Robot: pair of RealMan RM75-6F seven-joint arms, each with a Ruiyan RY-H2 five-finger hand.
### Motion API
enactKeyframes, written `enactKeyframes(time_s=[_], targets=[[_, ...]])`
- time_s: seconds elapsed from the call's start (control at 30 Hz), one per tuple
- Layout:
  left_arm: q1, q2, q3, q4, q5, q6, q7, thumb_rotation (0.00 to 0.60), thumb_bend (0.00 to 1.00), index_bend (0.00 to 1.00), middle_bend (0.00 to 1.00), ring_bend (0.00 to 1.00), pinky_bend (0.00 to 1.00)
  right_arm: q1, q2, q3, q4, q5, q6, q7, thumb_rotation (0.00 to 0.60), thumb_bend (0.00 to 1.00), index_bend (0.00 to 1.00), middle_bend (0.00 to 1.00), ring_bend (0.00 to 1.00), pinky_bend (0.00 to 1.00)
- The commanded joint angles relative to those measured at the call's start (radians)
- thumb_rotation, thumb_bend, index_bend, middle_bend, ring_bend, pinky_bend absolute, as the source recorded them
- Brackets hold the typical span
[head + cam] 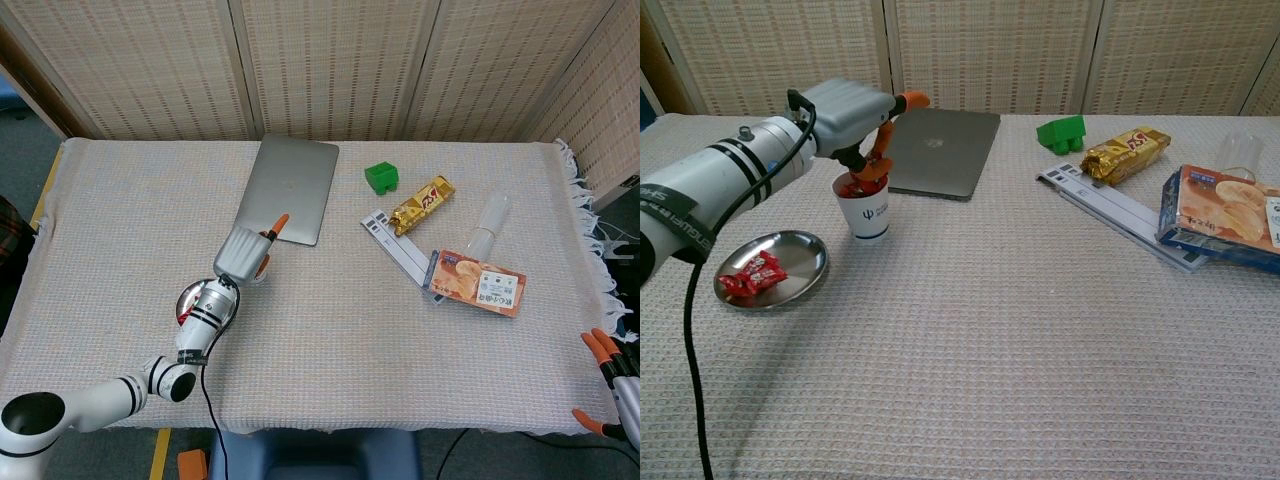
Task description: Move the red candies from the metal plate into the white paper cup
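Note:
The white paper cup (868, 214) stands left of centre with red candies (853, 187) heaped at its mouth. My left hand (862, 112) hovers right over it, fingers (878, 160) curled down onto the heap and thumb stretched toward the laptop; I cannot see whether a candy is pinched. In the head view the left hand (243, 254) covers most of the cup. The metal plate (806, 252) lies front-left of the cup with a few red candies (752, 275) in it. My right hand (608, 388) hovers at the table's near right corner, fingers apart and holding nothing.
A grey laptop (940, 150) lies shut just behind the cup. To the right are a green block (1060, 132), a gold snack bar (1125, 153), a flat white box (1120, 210), a cracker packet (1225, 215) and a clear cup (1238, 155).

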Motion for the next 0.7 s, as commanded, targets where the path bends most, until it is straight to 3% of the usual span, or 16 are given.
enactKeyframes(time_s=[0.03, 0.23, 0.4, 0.57, 0.7], targets=[[-0.017, -0.035, 0.014, 0.062, 0.020, -0.008, -0.022, 0.600, 0.45, 0.00, 0.52, 0.67, 1.00, 0.000, 0.000, 0.000, 0.001, 0.001, -0.001, 0.001, 0.600, 0.06, 0.00, 0.00, 0.00, 0.00], [-0.014, -0.047, 0.022, 0.097, 0.030, -0.008, -0.057, 0.600, 0.45, 0.00, 0.45, 0.59, 1.00, 0.002, 0.001, 0.001, 0.002, 0.004, -0.004, 0.005, 0.600, 0.06, 0.00, 0.00, 0.00, 0.00], [-0.003, -0.023, 0.019, 0.057, 0.039, 0.014, -0.074, 0.600, 0.43, 0.00, 0.40, 0.53, 1.00, 0.001, 0.001, 0.001, 0.002, 0.003, -0.003, 0.004, 0.600, 0.06, 0.00, 0.00, 0.00, 0.00], [0.025, 0.040, 0.019, -0.070, 0.067, 0.070, -0.089, 0.600, 0.39, 0.00, 0.32, 0.42, 0.91, 0.001, 0.000, 0.000, 0.001, -0.003, 0.000, 0.002, 0.600, 0.06, 0.00, 0.00, 0.00, 0.00], [0.104, 0.161, 0.042, -0.292, 0.090, 0.144, -0.116, 0.600, 0.39, 0.00, 0.25, 0.32, 0.77, -0.005, 0.000, -0.004, 0.003, -0.021, 0.018, 0.004, 0.600, 0.06, 0.00, 0.00, 0.00, 0.00]])
